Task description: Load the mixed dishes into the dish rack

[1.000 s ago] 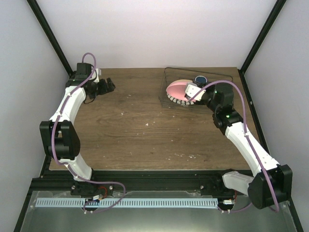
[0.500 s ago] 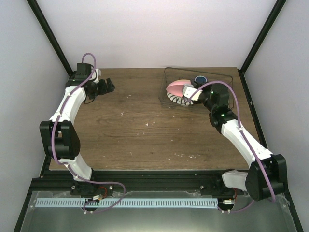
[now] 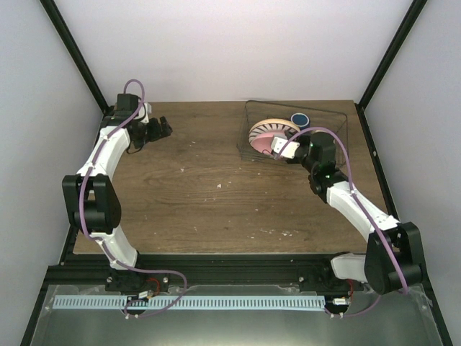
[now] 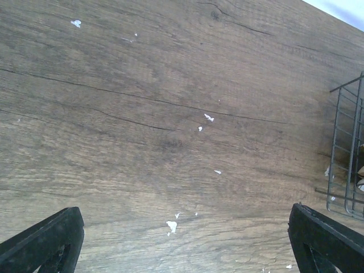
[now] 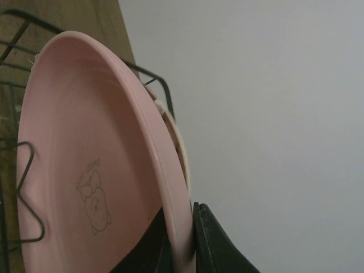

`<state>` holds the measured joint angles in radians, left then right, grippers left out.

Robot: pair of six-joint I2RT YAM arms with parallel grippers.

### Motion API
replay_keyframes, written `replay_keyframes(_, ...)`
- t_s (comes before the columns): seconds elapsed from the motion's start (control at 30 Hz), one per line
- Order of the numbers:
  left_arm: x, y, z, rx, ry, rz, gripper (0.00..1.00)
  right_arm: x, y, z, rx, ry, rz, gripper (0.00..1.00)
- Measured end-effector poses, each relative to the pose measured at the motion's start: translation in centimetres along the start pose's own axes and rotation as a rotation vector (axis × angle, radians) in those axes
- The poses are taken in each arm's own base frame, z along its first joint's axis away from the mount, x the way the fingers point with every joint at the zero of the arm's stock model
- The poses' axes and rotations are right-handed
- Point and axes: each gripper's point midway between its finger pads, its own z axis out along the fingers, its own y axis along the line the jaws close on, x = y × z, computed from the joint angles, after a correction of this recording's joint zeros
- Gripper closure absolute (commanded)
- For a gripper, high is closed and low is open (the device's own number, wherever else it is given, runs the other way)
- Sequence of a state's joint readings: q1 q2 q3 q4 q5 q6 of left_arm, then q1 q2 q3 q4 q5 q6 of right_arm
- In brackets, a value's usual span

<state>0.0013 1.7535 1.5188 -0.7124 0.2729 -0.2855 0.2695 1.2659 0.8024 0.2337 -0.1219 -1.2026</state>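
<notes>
The right gripper (image 5: 185, 245) is clamped on the rim of the pink plate (image 5: 96, 165), its dark fingers pinching the edge at the bottom of the wrist view. The plate stands nearly on edge inside the dish rack (image 3: 348, 122), in the upper right of the overhead view. It leans toward a paler rim (image 5: 181, 145) behind it; I cannot tell which dish that is.

The plate looks stiff, smooth and glossy, probably light. A thin rim like this is likely slippery and may pivot in the pinch, yet the rim is the only place to hold it. The dark blue mug (image 3: 300, 118) sits deeper in the rack.

The left gripper (image 3: 162, 130) is spread wide and holds nothing, over the counter (image 3: 202, 187) at upper left. The counter is flat wood grain with white flecks. Pale walls and black frame posts close in near the rack, so room there seems tight.
</notes>
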Motion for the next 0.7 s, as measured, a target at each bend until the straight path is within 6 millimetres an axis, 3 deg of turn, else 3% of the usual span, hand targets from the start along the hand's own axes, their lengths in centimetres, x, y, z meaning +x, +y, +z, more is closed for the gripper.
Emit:
replay_keyframes(0.2,-0.3,-0.1,0.2,0.002,-0.002,-0.003,0.00,0.8,1.3,0.2,-0.014,0.022,0.014,0.95)
replay_keyframes(0.57,-0.4,0.0,0.4,0.002,0.000,-0.008,0.00,0.0,2.3,0.4,-0.071,-0.004,0.047,0.60)
replay_keyframes(0.7,-0.5,-0.1,0.8,0.006,0.006,-0.011,0.00,-0.9,2.0,0.4,-0.070,-0.032,0.064,0.40)
